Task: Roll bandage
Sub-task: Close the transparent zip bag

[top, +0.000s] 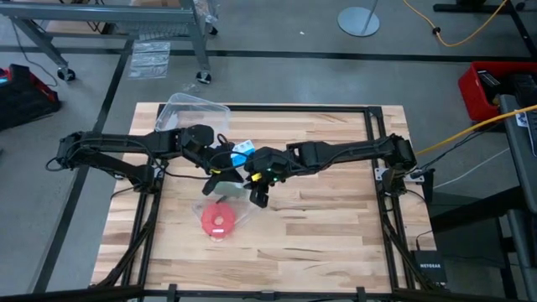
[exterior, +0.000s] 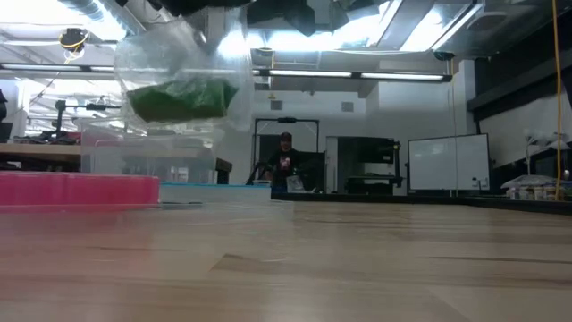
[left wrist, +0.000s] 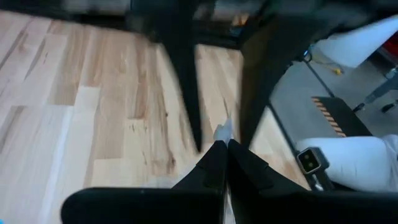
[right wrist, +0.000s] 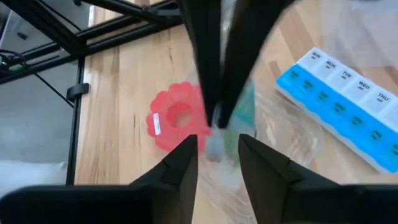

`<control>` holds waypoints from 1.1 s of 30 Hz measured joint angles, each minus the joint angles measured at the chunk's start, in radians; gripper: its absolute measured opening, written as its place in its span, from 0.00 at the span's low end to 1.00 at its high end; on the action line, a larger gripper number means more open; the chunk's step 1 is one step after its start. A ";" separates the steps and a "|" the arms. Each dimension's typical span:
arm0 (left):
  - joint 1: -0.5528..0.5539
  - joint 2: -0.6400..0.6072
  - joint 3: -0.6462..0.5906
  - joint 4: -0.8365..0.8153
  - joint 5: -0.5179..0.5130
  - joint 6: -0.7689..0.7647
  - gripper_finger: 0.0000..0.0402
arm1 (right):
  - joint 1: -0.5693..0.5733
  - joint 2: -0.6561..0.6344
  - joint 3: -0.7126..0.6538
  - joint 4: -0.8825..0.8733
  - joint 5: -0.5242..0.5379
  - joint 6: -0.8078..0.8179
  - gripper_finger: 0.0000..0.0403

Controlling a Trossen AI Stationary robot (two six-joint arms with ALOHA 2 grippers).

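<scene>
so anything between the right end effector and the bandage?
Yes: a clear plastic bag. The green bandage sits inside it, lifted off the table, pinched by the shut left end effector. The right end effector is open beside it.

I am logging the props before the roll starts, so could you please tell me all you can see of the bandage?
The bandage shows as a dark green, soft, matte bundle inside a clear plastic bag. The bag hangs in the air above the wooden table, clear of it, with the bundle sagging in its lower part. The left gripper, fingers shut, pinches the bag's thin plastic; nothing touches the cloth directly. No markings show, and its full length cannot be told.
</scene>
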 joint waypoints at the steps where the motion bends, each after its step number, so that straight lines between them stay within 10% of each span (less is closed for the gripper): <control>1: 0.000 -0.002 0.001 0.002 0.001 0.000 0.00 | 0.000 0.001 0.000 -0.001 0.003 0.000 0.29; 33: -0.001 -0.012 -0.002 -0.014 0.001 -0.002 0.00 | 0.002 0.000 0.000 0.016 0.008 0.000 0.22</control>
